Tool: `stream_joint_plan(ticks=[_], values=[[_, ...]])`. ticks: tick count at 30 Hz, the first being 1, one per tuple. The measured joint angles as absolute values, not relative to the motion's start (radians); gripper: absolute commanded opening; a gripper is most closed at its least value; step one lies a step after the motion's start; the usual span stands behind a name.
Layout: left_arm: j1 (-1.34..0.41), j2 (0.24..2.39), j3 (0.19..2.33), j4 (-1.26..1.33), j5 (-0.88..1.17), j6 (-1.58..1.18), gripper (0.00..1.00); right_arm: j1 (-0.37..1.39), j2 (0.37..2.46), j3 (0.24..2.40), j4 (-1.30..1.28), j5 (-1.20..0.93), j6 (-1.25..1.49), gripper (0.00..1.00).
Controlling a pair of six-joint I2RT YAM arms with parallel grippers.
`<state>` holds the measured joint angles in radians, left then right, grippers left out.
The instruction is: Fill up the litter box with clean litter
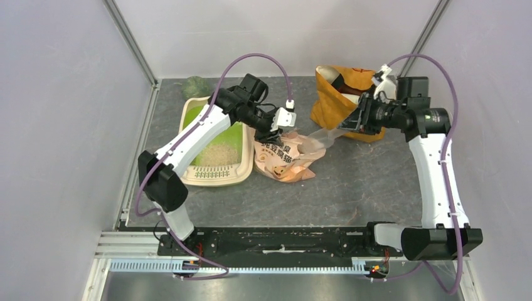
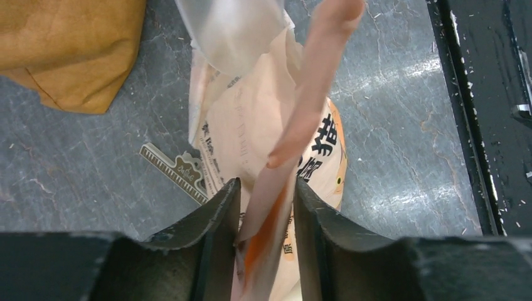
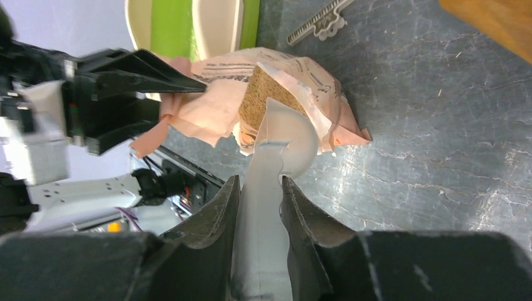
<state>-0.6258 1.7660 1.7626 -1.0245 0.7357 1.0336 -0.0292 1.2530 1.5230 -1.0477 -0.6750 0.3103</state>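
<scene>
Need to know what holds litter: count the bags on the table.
2. The peach printed bag lies beside the litter box, its edge pinched by the left gripper. The mustard fabric bag stands at the back right. No other shows.

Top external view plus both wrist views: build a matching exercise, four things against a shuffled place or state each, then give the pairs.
Things:
1 litter box
2 peach bag
3 mustard bag
4 clear scoop

States:
A handle clamped in the right tool
B stands at the back, right of centre
C holds a pale heap of litter
D edge pinched in the left tool

Pairs: 1-C, 2-D, 3-B, 4-A
</scene>
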Motion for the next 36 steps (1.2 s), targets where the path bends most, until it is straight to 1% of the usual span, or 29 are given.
stream_joint_plan(ticks=[3, 5, 8, 12, 21, 27, 31, 34, 36], values=[[-0.626, 1.738, 1.747, -1.024, 0.729, 1.038, 0.29, 0.039, 1.261, 1.487, -1.044, -0.639, 0.296, 0.00], [-0.626, 1.719, 1.737, -1.024, 0.723, 1.042, 0.20, 0.098, 1.281, 1.467, -1.037, -0.604, 0.290, 0.00], [-0.626, 1.703, 1.731, -1.023, 0.714, 1.044, 0.03, 0.185, 1.314, 1.453, -0.997, -0.516, 0.279, 0.00], [-0.629, 1.699, 1.727, -1.021, 0.706, 1.046, 0.02, 0.308, 1.341, 1.448, -0.944, -0.370, 0.252, 0.00], [-0.631, 1.699, 1.719, -1.017, 0.702, 1.046, 0.02, 0.505, 1.382, 1.428, -0.883, -0.162, 0.199, 0.00], [-0.630, 1.699, 1.713, -1.015, 0.702, 1.046, 0.02, 0.527, 1.407, 1.351, -0.784, -0.162, 0.215, 0.00], [-0.630, 1.699, 1.713, -1.015, 0.701, 1.046, 0.02, 0.525, 1.401, 1.261, -0.680, -0.198, 0.245, 0.00], [-0.630, 1.699, 1.711, -1.014, 0.701, 1.046, 0.02, 0.497, 1.366, 1.198, -0.613, -0.237, 0.283, 0.00], [-0.630, 1.698, 1.711, -1.015, 0.701, 1.046, 0.02, 0.448, 1.335, 1.132, -0.550, -0.296, 0.327, 0.00]])
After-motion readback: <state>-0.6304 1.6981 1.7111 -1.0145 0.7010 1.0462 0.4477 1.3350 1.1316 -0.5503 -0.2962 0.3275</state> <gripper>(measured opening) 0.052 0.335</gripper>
